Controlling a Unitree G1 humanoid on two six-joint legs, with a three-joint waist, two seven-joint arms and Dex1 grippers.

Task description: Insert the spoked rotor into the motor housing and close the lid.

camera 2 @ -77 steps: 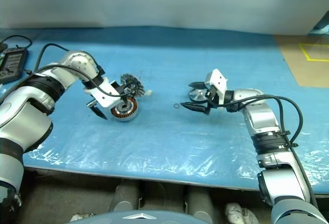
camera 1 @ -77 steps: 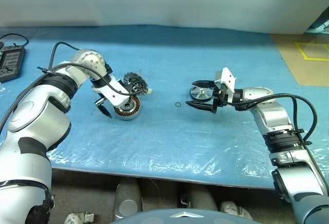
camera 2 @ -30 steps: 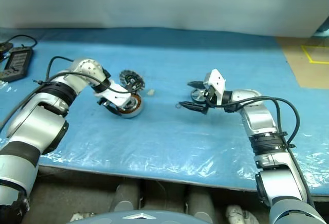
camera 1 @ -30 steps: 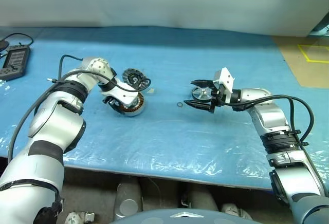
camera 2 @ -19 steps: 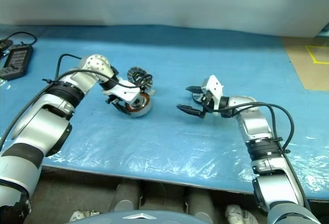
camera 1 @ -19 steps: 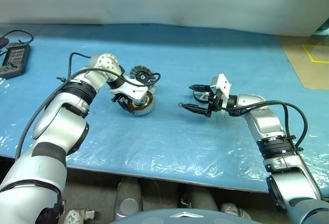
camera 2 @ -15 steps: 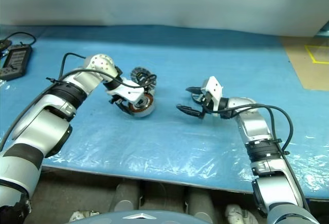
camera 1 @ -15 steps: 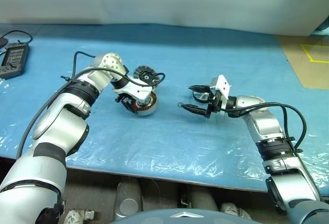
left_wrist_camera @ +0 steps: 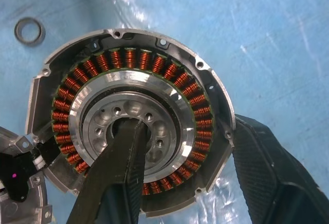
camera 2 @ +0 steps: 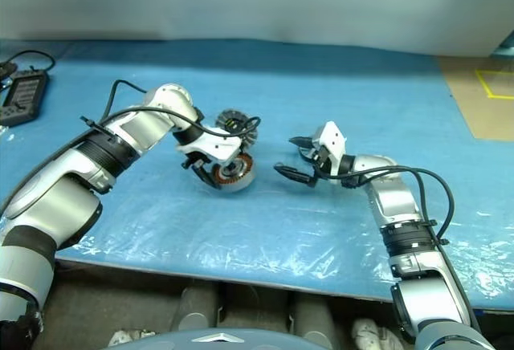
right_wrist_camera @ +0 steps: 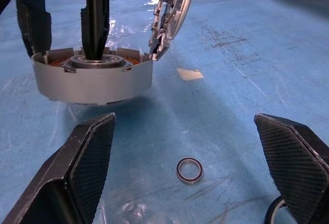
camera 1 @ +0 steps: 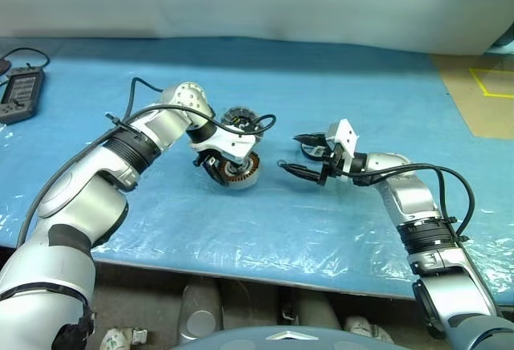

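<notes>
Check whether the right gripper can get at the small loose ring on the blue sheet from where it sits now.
Probably yes. The small ring lies flat on the blue sheet, between and just ahead of the right gripper's wide-open jaws, with nothing on top of it. The motor housing, held by the left gripper, sits farther off.

A: Where's the motor housing [camera 1: 238,172]?
B: In the left gripper, above the blue-covered bench, a short silver cylinder, copper windings showing, open side tilted up.
A: The lid [camera 2: 237,122]?
B: Standing on edge against its far rim.
A: The spoked rotor [camera 1: 312,150]?
B: Well apart, lying to the right.
</notes>
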